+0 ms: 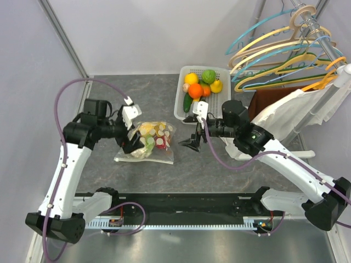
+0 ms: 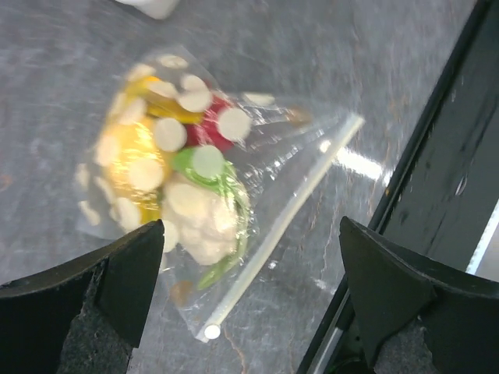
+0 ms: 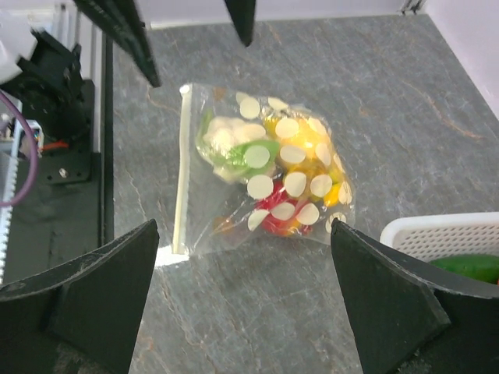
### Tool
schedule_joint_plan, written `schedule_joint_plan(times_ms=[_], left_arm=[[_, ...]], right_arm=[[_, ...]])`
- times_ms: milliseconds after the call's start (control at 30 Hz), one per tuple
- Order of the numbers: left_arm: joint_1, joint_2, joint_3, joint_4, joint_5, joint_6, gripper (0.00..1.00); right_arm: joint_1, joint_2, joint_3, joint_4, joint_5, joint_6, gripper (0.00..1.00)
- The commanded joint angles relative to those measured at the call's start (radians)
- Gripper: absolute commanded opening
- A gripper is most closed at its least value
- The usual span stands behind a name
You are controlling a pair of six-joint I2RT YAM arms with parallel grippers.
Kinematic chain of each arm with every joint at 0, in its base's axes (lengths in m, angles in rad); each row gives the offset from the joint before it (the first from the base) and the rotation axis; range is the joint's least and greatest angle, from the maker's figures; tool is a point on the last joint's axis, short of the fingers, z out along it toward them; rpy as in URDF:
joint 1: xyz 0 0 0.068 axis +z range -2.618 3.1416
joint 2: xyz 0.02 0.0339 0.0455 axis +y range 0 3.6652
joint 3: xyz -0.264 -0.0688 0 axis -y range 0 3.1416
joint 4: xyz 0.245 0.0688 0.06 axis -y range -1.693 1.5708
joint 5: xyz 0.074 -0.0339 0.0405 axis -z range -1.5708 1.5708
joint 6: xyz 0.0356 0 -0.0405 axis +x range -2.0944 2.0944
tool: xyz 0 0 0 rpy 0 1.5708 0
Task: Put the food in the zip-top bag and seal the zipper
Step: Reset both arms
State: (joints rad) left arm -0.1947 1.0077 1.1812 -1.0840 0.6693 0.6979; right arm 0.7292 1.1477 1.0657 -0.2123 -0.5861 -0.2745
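The clear dotted zip-top bag [image 1: 149, 143] lies flat on the grey table, with yellow, red, green and pale cauliflower-like food [image 2: 187, 179] inside. Its zipper strip [image 2: 281, 234] runs along the near edge, and a small white tab [image 2: 210, 332] shows at one end. The bag also shows in the right wrist view [image 3: 261, 175], with the zipper [image 3: 182, 171] on its left. My left gripper [image 1: 130, 129] is open, high above the bag's left side. My right gripper [image 1: 193, 139] is open, just right of the bag, holding nothing. More food [image 1: 200, 85] sits in the basket.
A white slotted basket [image 1: 181, 98] stands at the back right of the bag. A rack of coloured hangers [image 1: 285, 49] with a white garment [image 1: 296, 112] stands at the far right. A black rail [image 1: 186, 205] runs along the near table edge.
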Motion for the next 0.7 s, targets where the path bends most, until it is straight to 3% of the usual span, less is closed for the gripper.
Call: schedule_joint_plan(times_ms=[0, 200, 667], left_arm=[[0.008, 0.074, 0.191, -0.01, -0.042, -0.271, 1.0], [0.009, 0.138, 0.296, 0.048, -0.109, -0.477, 1.0], [0.008, 0.085, 0.207, 0.134, -0.221, -0.558, 1.0]], right_arm=[[-0.002, -0.029, 0.109, -0.004, 0.0, 0.096, 0.98], [-0.002, -0.042, 0.161, -0.061, 0.055, 0.198, 0.98], [-0.002, -0.175, 0.091, -0.162, 0.095, 0.152, 0.98]])
